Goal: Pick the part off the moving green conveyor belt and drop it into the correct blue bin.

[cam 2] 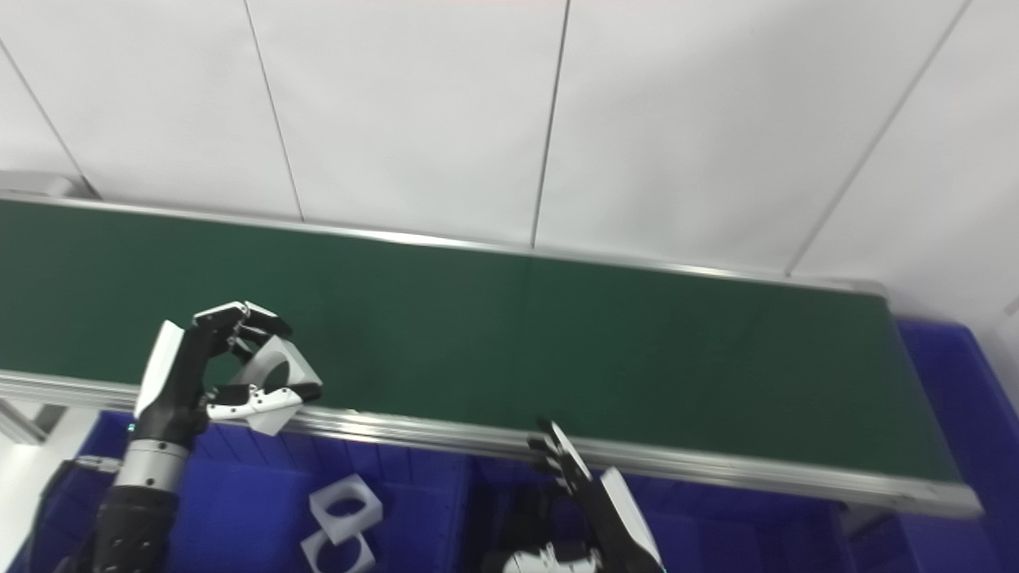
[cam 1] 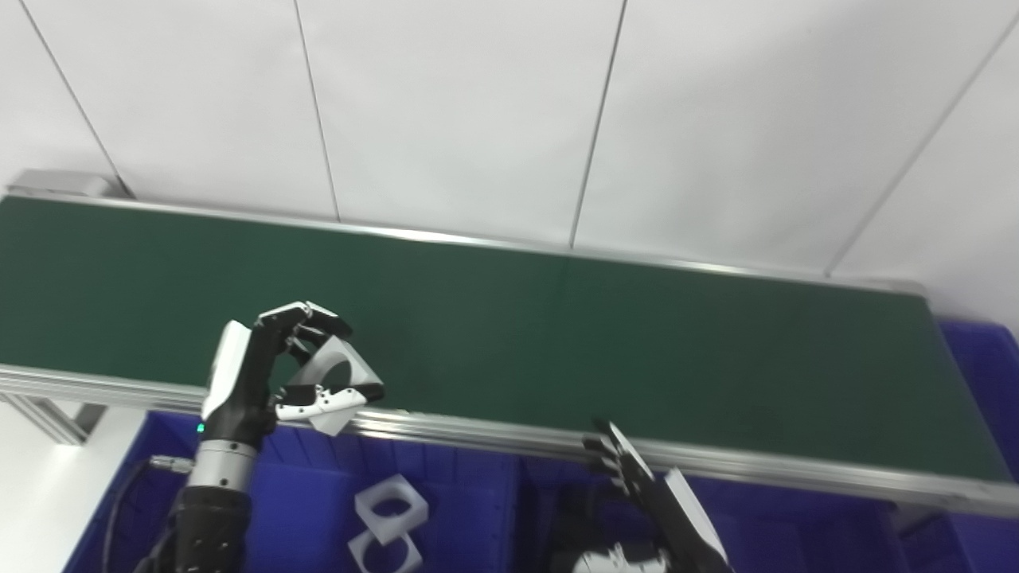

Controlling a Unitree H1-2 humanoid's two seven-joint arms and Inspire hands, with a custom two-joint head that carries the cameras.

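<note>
One white part (cam 1: pixel 338 370) is held in the left hand (cam 1: pixel 279 370), pinched between fingers above and thumb below, at the near rail of the green belt (cam 1: pixel 605 342). The pick is judged complete and the carry to the bin is in hand. The part is seen as a white block with angled corners and a round hole through its face, tilted in the grasp. Two parts of like shape (cam 1: pixel 388 521) are noted lying in the blue bin (cam 1: pixel 294 509) directly below the left hand, which suggests this as the correct bin. The next move is judged to call for drawing the hand back over the bin and parting the fingers. The right hand (cam 1: pixel 645 501) is held flat and empty over the neighbouring bin, fingers extended.
</note>
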